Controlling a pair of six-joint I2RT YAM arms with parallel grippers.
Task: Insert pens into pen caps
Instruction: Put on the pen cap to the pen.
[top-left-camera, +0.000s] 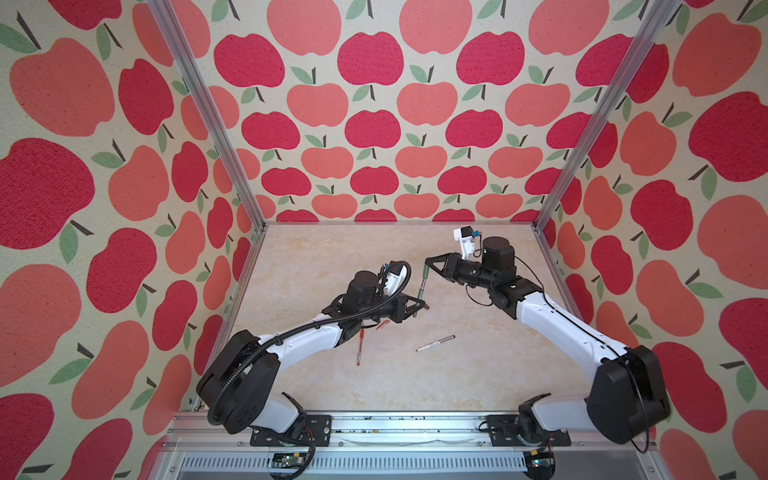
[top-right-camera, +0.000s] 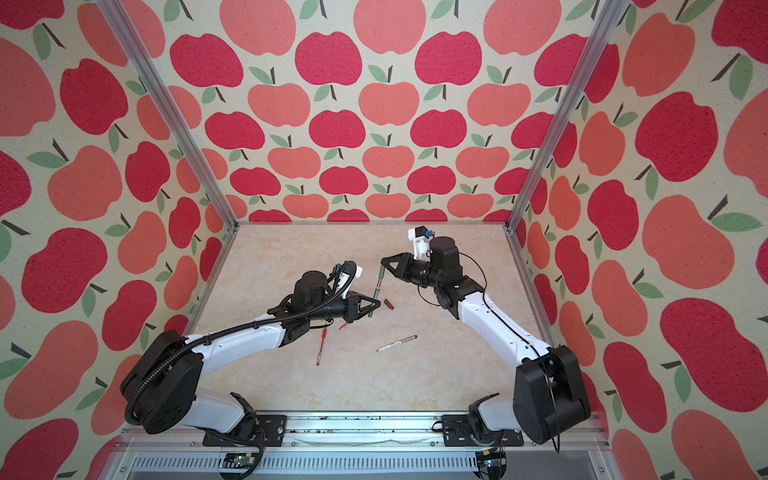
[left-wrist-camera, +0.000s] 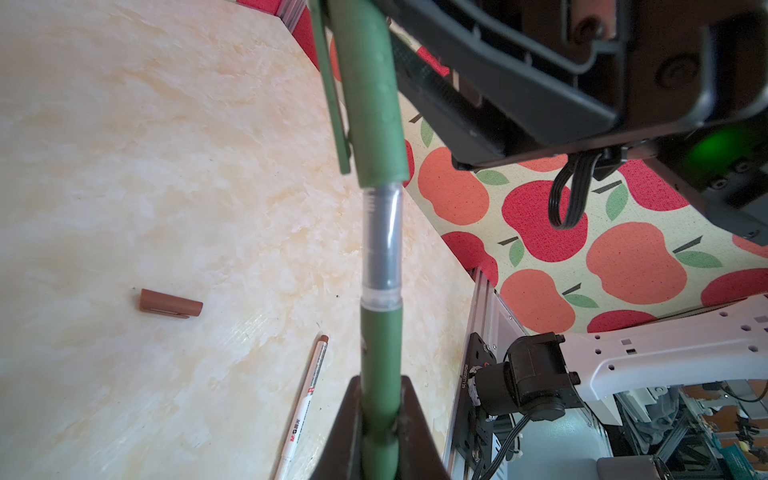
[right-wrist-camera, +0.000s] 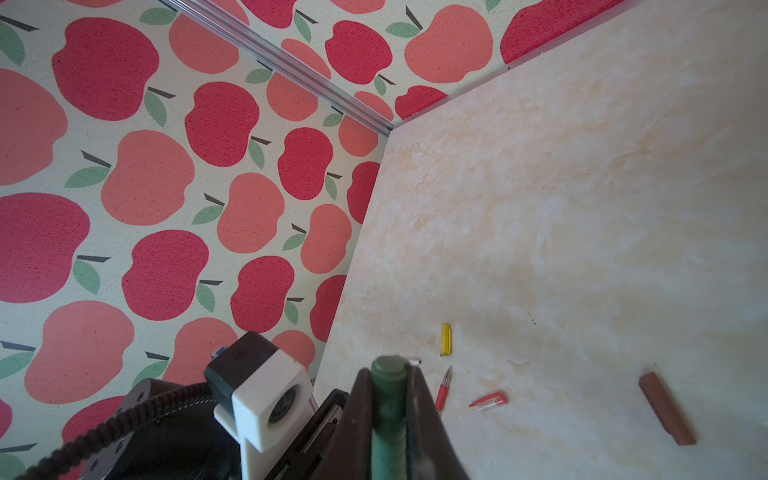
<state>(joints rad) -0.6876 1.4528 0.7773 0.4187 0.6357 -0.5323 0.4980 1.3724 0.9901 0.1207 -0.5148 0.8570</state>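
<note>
Left hand (left-wrist-camera: 380, 419): clenched low on the slim dark green plastic pen (left-wrist-camera: 380, 345), apparently steadying it clear of the pale marbled desk (top-left-camera: 374, 382);
Right hand (right-wrist-camera: 388, 399): clenched on the stubby dark green clipped cap (left-wrist-camera: 370, 104), lined up over the pen's tip, likely for pushing home;
Pen's look: grey translucent grip section showed between cap and barrel; seating seemed incomplete;
Elsewhere: short maroon-brown plastic cap (left-wrist-camera: 170, 303) lay loose on the desk, well apart.

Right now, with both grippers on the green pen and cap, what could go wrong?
The green cap may not be fully seated: a clear stretch of the green pen shows past it, so it could drop once the right gripper lets go. The left gripper pinches the pen far from the cap, so pushing harder might tilt it.
</note>
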